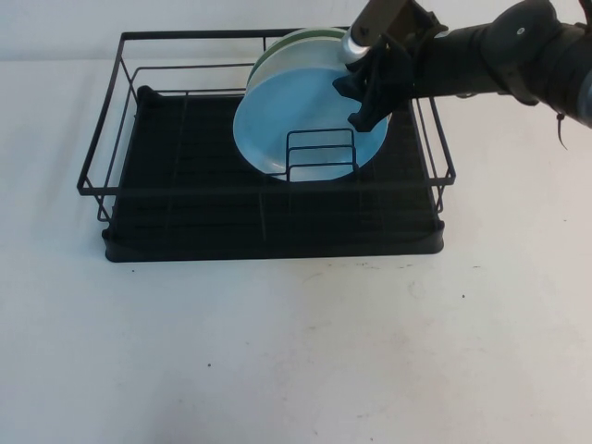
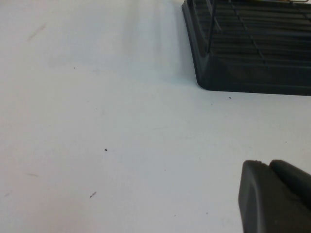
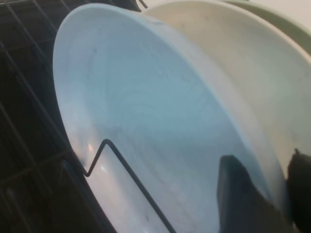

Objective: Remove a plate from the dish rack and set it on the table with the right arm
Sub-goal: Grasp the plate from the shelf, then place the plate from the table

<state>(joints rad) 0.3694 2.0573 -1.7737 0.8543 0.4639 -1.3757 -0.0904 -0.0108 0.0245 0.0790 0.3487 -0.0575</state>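
Observation:
The light blue plate (image 1: 305,129) (image 3: 146,121) stands on edge in the black dish rack (image 1: 185,213), leaning back against two other plates. My right gripper (image 1: 365,106) (image 3: 282,160) reaches in from the right and is open. It straddles the plate's upper right rim, with one finger (image 3: 238,194) lying over the plate's front face and the other behind the rim. The plate's lower edge sits behind the small wire divider (image 1: 319,153). My left gripper (image 2: 269,167) hangs low over the white table (image 1: 296,351), off the rack's corner (image 2: 252,63), its fingers together and holding nothing.
Directly behind the blue plate stands a pale whitish plate (image 1: 277,60) (image 3: 233,63), and behind that a green-rimmed plate (image 1: 310,35). The rack's wire walls rise around all three. White table stretches in front of the rack and to its right.

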